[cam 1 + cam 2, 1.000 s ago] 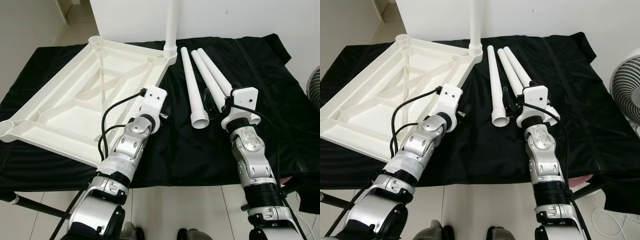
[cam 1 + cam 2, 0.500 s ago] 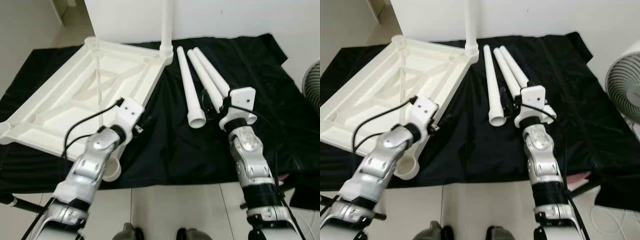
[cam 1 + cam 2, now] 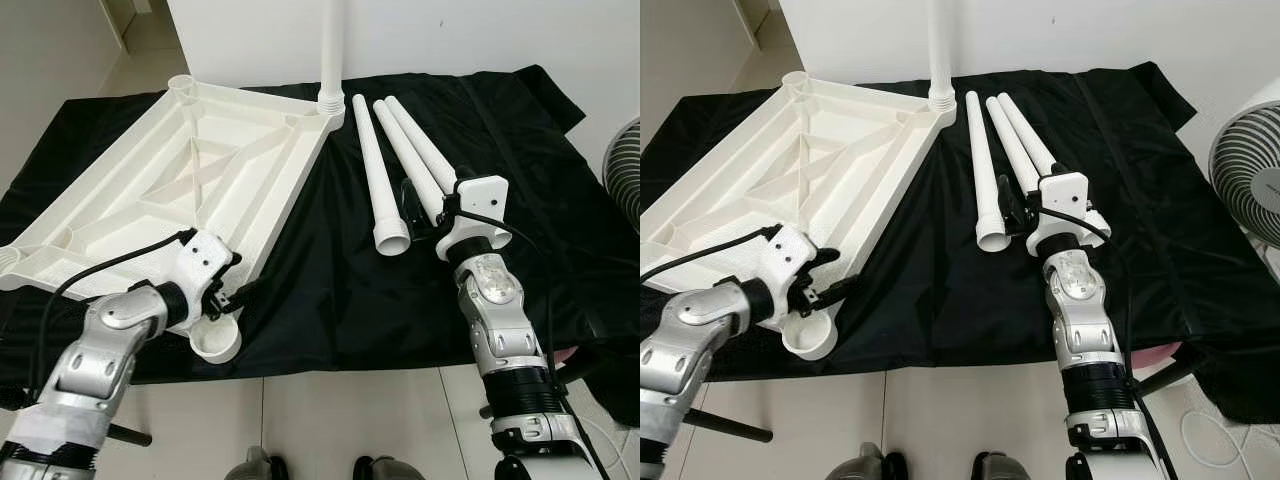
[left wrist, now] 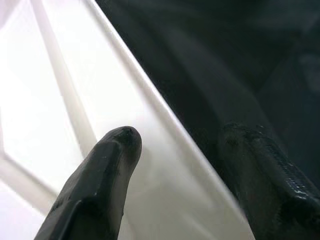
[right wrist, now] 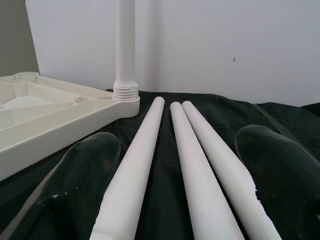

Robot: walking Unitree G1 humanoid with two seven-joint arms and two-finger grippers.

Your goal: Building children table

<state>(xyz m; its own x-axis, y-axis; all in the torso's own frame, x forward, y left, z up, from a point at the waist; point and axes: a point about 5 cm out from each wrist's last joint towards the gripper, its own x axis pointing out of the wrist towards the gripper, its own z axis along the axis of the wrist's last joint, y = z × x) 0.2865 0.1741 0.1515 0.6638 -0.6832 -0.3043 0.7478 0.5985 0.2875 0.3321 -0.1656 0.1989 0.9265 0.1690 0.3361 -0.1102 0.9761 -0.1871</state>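
Black cloth [image 3: 330, 290] — left gripper [image 3: 243, 296] spread astride tabletop [image 3: 190, 190] edge — right gripper [image 5: 172, 165] spread over legs [image 3: 400, 170].

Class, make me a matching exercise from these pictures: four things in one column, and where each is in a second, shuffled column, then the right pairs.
Things
1. left pincer
2. right pincer
3. upright leg
4. tabletop

Places
A. screwed into a far corner socket
B. at the tabletop's near corner
C. upside down on the black cloth
D. over the three loose legs

Pairs: 1-B, 2-D, 3-A, 4-C
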